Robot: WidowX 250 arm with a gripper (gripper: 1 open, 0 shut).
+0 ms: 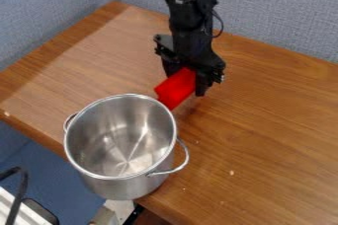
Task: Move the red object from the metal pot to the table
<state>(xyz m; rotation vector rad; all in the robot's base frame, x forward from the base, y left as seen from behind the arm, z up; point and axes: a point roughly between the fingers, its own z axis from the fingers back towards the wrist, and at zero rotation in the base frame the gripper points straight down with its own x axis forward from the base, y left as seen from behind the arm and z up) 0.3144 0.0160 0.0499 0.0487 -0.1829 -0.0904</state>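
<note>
**Red block pinched above the tabletop, beside the steel pot**

The black robot arm reaches down from the far side of the scene, its black pincer [193, 71] pointing steeply downward. The pincer is pressed together on the bright red, plain rectangular block [175, 90], pinching its upper end; the block hangs tilted, its lower end toward the near left. That lower end sits very close to the brown wood-grain tabletop [93, 61], but whether it touches the surface cannot be told from this angle.

The shiny round stainless-steel pot [123, 147] stands upright at the near edge of the tabletop, just near-left of the block. Its rolled rim comes close to the block's lower end, though the two appear apart. The inside of the pot shows only bare reflective metal. A small loop handle shows on its right side.

Behind the tabletop, a grey-blue wall runs along the far left.
</note>
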